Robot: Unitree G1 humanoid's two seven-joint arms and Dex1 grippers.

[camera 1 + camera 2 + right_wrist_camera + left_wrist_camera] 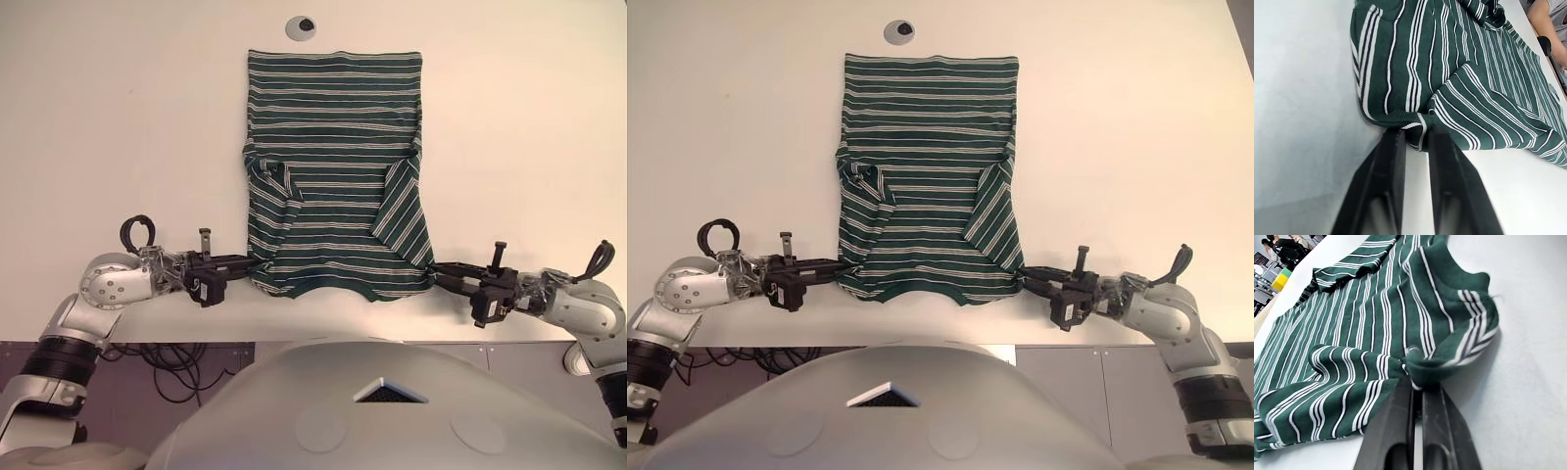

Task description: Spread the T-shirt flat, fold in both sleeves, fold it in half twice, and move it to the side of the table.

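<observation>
Here, left pincer (250,266): clamped on the shirt (333,176) corner far from the grommet (303,26), likely to lift it for the half fold.
Shirt: flat on the surface (118,147), sleeves (400,211) folded in, hem just beside the grommet.
Right pincer (434,267): gripping the other far corner, to match.

No legible txt; small white labels on both grippers, no nos., signs

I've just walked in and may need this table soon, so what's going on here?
The robot is folding a green striped T-shirt on the white table. Both sleeves are already folded in. Its left hand and right hand each pinch a near corner of the shirt. The halving folds are not yet done.
</observation>
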